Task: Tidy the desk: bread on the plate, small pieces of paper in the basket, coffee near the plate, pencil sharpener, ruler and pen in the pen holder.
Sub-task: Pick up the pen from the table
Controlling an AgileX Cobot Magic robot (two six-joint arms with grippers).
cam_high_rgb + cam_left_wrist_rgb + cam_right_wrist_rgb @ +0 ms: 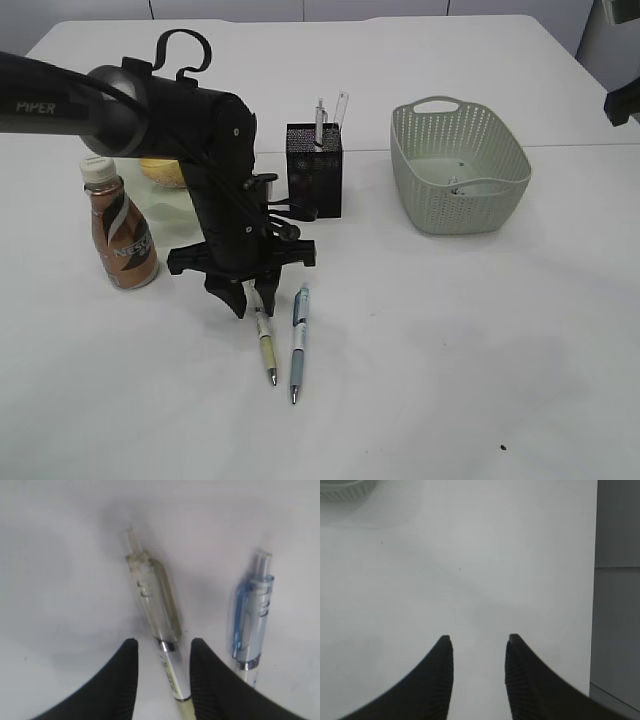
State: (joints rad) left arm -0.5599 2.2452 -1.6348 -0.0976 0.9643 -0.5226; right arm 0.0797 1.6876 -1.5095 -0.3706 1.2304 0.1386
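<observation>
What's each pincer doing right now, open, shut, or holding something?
Left pincer: open, straddling the yellow-green pen on the table, not clamped.
Right pincer: open, holding nothing, above bare table.

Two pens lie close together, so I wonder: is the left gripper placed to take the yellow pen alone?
Probably yes: the left gripper stands open astride the yellow pen, with the blue pen outside its fingers.

A lab-like test bench: bare white table [480, 330] under a robot arm [200, 150].
</observation>
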